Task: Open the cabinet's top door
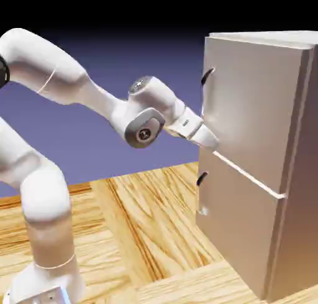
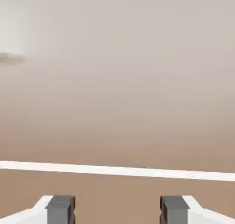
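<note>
In the exterior view, the cabinet [image 1: 248, 153] fills the right side of the frame, a tall box with straight edges and 2 flat doors, 1 above the other. The top door [image 1: 251, 110] takes up the upper right, its smooth grey-beige face softly shiny; its upper edge runs from the top middle toward the upper right corner. A white seam [image 1: 248, 173] slants down to the right between it and the lower door [image 1: 239, 219]. Each door has 1 small dark curved handle near its left edge: the upper handle [image 1: 207, 76] above the hand, the lower handle [image 1: 202, 178] below it.

The glossy white arm [image 1: 102, 101] crosses from the left, its rounded joints bare of clutter, and its gripper [image 2: 117, 210] is at the door face near the seam; whether it touches cannot be told. Open backdrop lies above the arm, and open floor [image 1: 143, 228] with streaky wood grain spreads below it.

In the hand view, the gripper is open, its 2 blocky grey tips wide apart at the bottom edge, with nothing between them but brown panel behind. The white seam runs straight across above them.
</note>
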`<state>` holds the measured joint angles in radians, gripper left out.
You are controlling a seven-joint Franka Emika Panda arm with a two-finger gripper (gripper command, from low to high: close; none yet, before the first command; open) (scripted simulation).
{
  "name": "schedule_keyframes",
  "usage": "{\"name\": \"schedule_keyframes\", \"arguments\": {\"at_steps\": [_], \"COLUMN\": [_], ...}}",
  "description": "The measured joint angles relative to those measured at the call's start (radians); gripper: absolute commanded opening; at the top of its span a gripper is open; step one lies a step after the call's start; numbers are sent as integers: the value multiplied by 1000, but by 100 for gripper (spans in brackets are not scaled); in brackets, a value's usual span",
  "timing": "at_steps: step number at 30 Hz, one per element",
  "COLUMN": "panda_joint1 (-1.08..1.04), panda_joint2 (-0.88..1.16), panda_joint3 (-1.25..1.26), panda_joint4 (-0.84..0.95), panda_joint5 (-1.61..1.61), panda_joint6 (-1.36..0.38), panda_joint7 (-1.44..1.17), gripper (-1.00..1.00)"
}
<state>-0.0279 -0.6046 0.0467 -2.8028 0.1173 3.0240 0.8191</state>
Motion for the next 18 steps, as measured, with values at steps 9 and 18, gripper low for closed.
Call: {"name": "schedule_keyframes", "arguments": {"at_steps": [9, 18], "panda_joint1": [-133, -266], "panda_joint2": [-115, -231], "panda_joint3": [156, 311], "panda_joint4": [24, 48], "panda_joint5": [391, 783], "panda_joint6": [-43, -87], "panda_joint7": [260, 521], "gripper": [0, 0]}}
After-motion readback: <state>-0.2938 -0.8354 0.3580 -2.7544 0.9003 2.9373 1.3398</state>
